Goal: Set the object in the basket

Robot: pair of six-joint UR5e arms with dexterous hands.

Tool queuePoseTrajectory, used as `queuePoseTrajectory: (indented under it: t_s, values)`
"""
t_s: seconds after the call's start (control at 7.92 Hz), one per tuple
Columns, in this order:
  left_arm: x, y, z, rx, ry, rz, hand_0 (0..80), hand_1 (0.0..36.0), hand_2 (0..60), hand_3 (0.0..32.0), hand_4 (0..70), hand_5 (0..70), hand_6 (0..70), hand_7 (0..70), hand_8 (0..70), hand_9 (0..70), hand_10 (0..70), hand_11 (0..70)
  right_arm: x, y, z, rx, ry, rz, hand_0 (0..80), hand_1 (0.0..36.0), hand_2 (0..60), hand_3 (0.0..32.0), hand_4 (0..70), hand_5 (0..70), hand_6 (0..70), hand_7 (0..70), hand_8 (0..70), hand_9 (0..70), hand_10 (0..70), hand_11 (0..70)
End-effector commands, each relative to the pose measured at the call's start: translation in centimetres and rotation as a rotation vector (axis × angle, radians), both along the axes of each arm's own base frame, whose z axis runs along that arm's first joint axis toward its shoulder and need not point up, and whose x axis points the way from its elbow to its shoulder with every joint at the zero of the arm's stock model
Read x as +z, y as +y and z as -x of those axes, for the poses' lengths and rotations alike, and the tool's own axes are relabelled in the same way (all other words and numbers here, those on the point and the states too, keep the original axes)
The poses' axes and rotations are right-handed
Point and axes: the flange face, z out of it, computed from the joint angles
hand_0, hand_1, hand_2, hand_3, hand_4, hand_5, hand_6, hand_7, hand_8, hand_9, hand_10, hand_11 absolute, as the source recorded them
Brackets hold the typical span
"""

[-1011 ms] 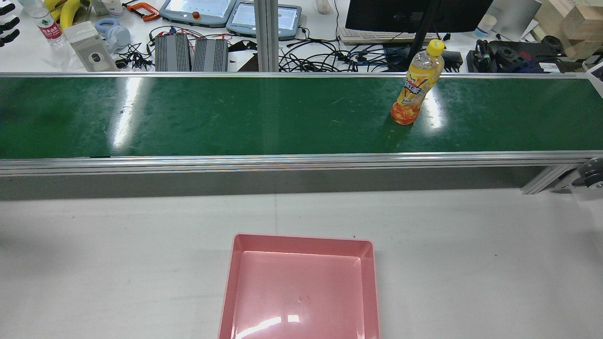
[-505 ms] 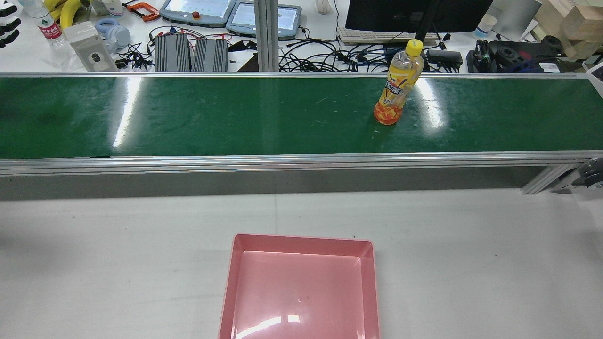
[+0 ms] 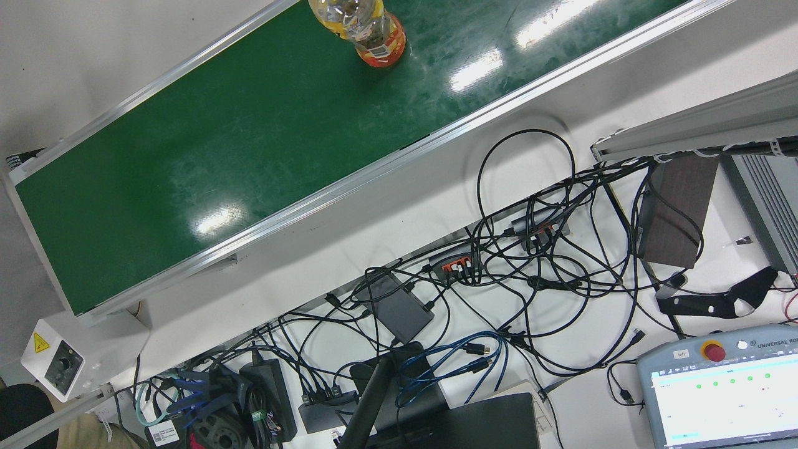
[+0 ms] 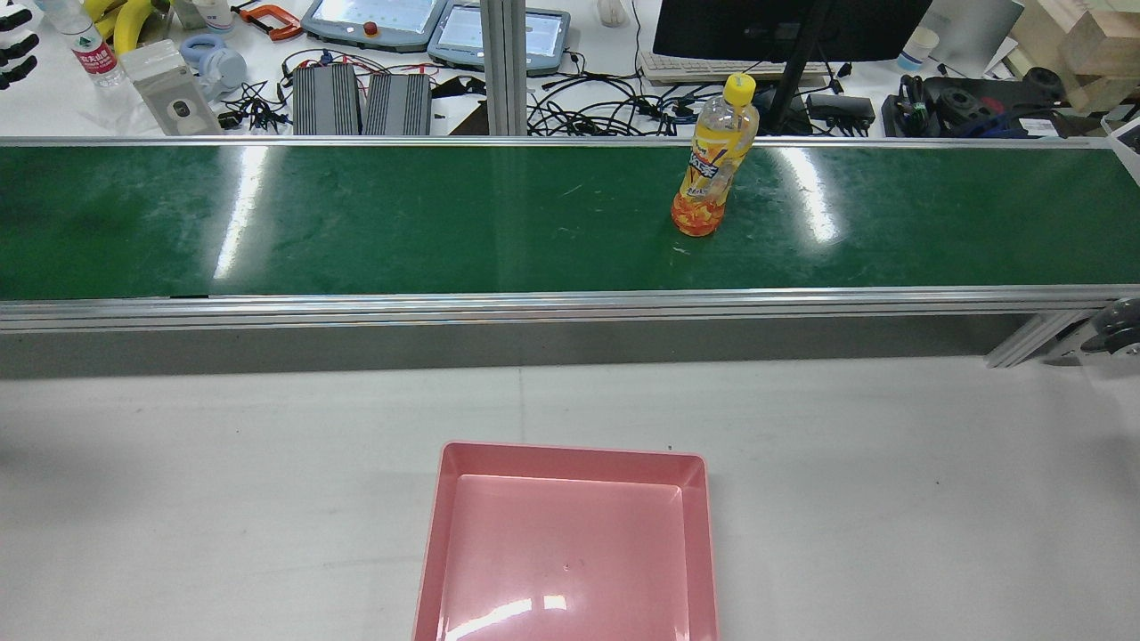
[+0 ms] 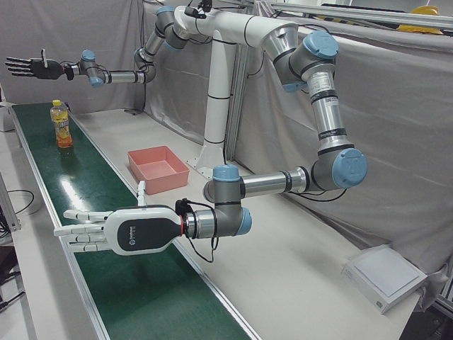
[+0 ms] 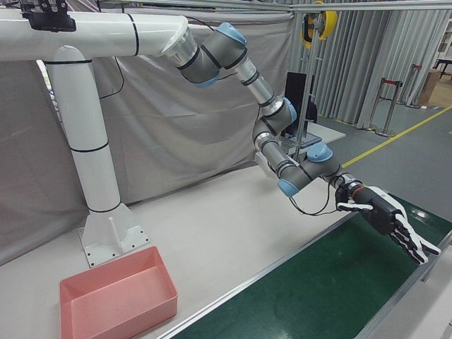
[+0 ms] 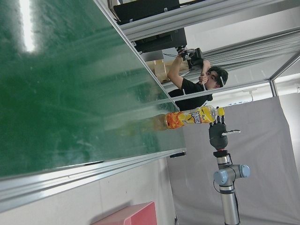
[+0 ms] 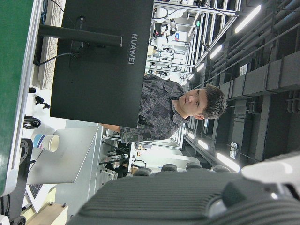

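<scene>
An orange-drink bottle (image 4: 708,178) with a yellow cap stands upright on the green conveyor belt (image 4: 356,223). It also shows in the front view (image 3: 371,34), the left-front view (image 5: 62,124) and the left hand view (image 7: 190,118). The pink basket (image 4: 570,456) sits empty on the grey table below the belt's middle, and shows in the left-front view (image 5: 152,152). My left hand (image 5: 120,228), white, hovers open over the belt far from the bottle. My right hand (image 5: 32,67), black, is open and raised beyond the bottle, and shows in the right-front view (image 6: 385,219).
The belt has raised aluminium rails (image 4: 534,303) on both long edges. Beyond it the operators' desk holds cables (image 3: 530,249), a monitor (image 4: 784,27) and teach pendants (image 3: 723,386). The arms' white pedestal (image 5: 216,120) stands behind the basket. A person (image 8: 178,108) stands past the desk.
The bottle has moved left along the belt in the rear view, still upright. The basket has not moved.
</scene>
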Motion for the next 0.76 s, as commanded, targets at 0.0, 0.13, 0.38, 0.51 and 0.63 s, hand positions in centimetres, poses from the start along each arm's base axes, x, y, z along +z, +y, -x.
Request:
queuePoseTrajectory:
  t_s: [0.0, 0.13, 0.38, 0.51, 0.63]
  values:
    - [0.03, -0.01, 0.01, 0.000, 0.000, 0.000, 47.0, 3.0, 0.0, 0.0, 15.5, 10.5, 0.0, 0.0, 6.0, 9.9, 4.8, 7.6, 0.07, 0.07, 0.00, 0.000, 0.000, 0.001, 0.0, 0.0, 0.0, 0.0, 0.0, 0.0, 0.0, 0.0, 0.0, 0.0, 0.0, 0.0]
    - [-0.04, 0.00, 0.01, 0.000, 0.000, -0.001, 47.1, 3.1, 0.0, 0.0, 15.7, 10.4, 0.0, 0.0, 5.9, 9.8, 4.5, 7.2, -0.01, -0.01, 0.00, 0.000, 0.000, 0.000, 0.0, 0.0, 0.0, 0.0, 0.0, 0.0, 0.0, 0.0, 0.0, 0.0, 0.0, 0.0]
    - [-0.05, 0.00, 0.01, 0.000, 0.000, -0.001, 47.1, 3.1, 0.0, 0.0, 15.9, 10.5, 0.0, 0.0, 5.9, 9.8, 4.7, 7.4, -0.01, -0.01, 0.00, 0.000, 0.000, 0.000, 0.0, 0.0, 0.0, 0.0, 0.0, 0.0, 0.0, 0.0, 0.0, 0.0, 0.0, 0.0]
    - [-0.03, 0.01, -0.08, 0.001, 0.000, 0.000, 47.2, 3.2, 0.0, 0.0, 15.9, 10.3, 0.0, 0.0, 5.7, 9.8, 4.8, 7.5, -0.01, -0.01, 0.00, 0.000, 0.000, 0.000, 0.0, 0.0, 0.0, 0.0, 0.0, 0.0, 0.0, 0.0, 0.0, 0.0, 0.0, 0.0]
    - [-0.03, 0.01, 0.01, 0.000, 0.000, 0.000, 47.0, 2.9, 0.0, 0.0, 15.6, 10.7, 0.0, 0.0, 6.2, 10.1, 5.1, 8.1, 0.07, 0.07, 0.00, 0.000, 0.000, 0.001, 0.0, 0.0, 0.0, 0.0, 0.0, 0.0, 0.0, 0.0, 0.0, 0.0, 0.0, 0.0]
